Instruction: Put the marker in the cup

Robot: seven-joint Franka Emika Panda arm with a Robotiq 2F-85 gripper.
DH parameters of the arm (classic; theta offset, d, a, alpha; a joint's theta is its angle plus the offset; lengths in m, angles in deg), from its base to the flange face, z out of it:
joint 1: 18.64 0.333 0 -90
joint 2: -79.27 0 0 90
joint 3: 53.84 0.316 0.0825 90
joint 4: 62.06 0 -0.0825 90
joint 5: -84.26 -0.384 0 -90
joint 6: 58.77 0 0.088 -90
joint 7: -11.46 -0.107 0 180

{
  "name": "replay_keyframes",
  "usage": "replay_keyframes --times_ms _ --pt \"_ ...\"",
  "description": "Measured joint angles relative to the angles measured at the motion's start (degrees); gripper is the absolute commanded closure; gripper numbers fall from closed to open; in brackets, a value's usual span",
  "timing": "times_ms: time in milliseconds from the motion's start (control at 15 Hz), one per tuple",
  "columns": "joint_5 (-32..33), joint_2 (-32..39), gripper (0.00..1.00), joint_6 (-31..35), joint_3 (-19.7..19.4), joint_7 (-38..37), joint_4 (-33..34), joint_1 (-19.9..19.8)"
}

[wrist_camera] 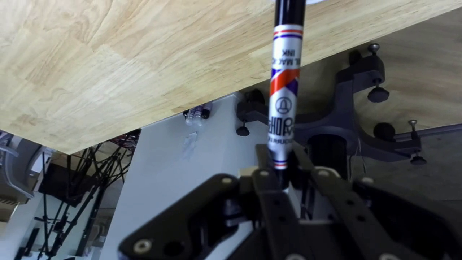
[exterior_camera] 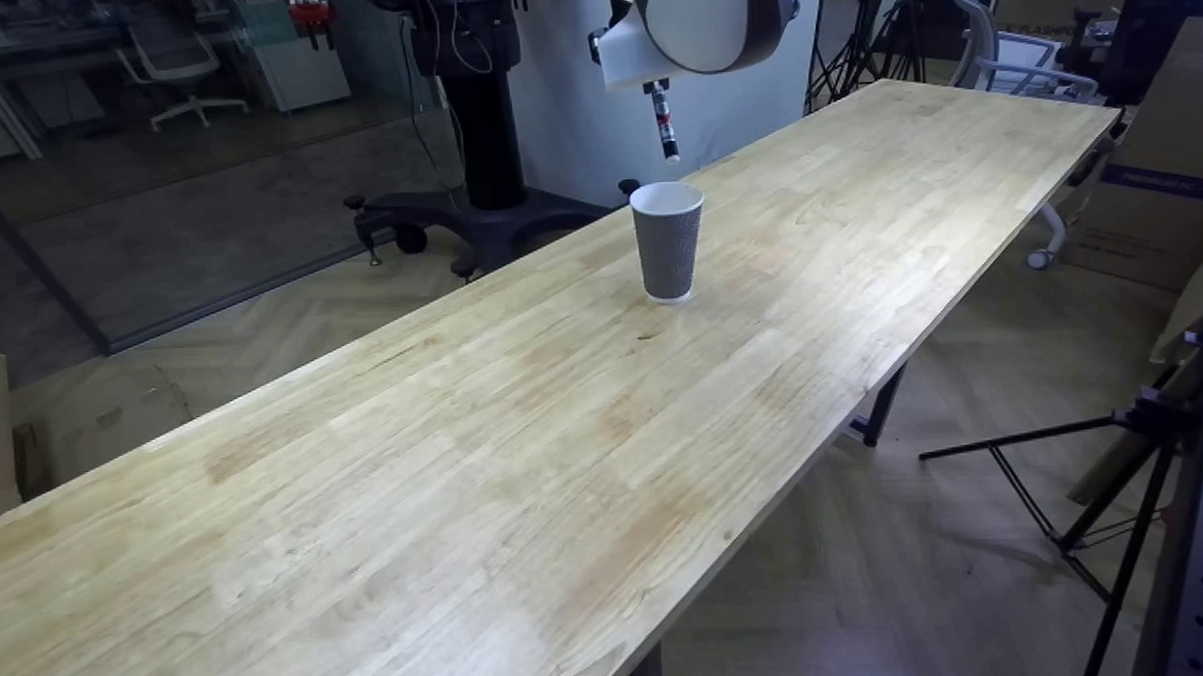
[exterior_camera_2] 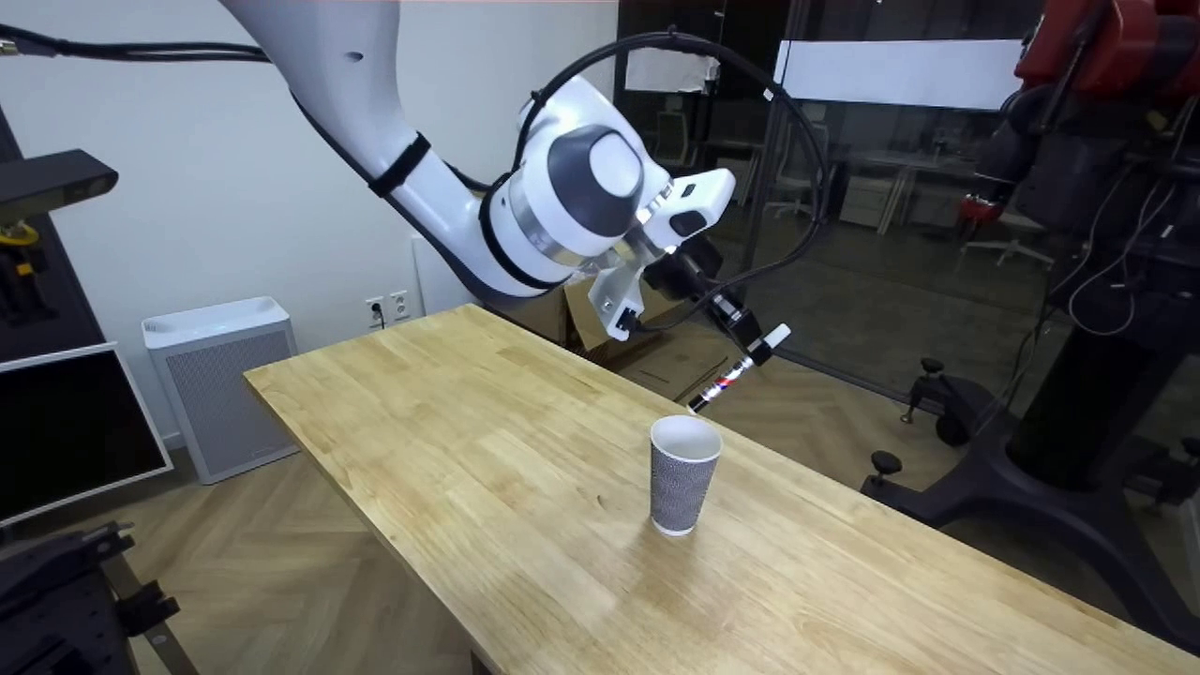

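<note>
The grey cup (exterior_camera: 668, 246) stands upright on the wooden table with its white rim up; it also shows in an exterior view (exterior_camera_2: 682, 483). My gripper (exterior_camera_2: 761, 352) is shut on the marker (exterior_camera_2: 736, 372) near its white-ended top. The marker is tilted, its black lower end pointing down towards the cup side. In an exterior view the marker (exterior_camera: 664, 121) hangs above and behind the cup, apart from it. In the wrist view the marker (wrist_camera: 285, 83) stands out from between the fingertips (wrist_camera: 279, 157). A white sliver at the top edge there may be the cup.
The wooden table (exterior_camera: 465, 433) runs long and narrow, and the cup is near one long edge. A dark wheeled stand (exterior_camera_2: 1059, 450) is beyond that edge; it also shows in the wrist view (wrist_camera: 335, 119). A tripod (exterior_camera: 1116, 460) stands off the opposite edge.
</note>
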Motion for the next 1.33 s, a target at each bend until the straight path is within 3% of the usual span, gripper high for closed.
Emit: replay_keyframes --times_ms 467,533,667,1133,1333 --pt "-10.5 2.2 0.96 4.4 -2.5 1.6 -5.6 3.8" --pt "-11.8 2.5 0.57 4.6 -2.6 2.1 -5.9 4.0" --pt "-13.9 2.8 0.53 4.6 -2.5 3.5 -6.2 4.1" --pt "-18.0 3.3 0.04 4.4 -1.7 8.3 -6.3 4.0" --pt "-19.0 3.4 0.0 4.4 -1.2 9.7 -6.3 3.9"
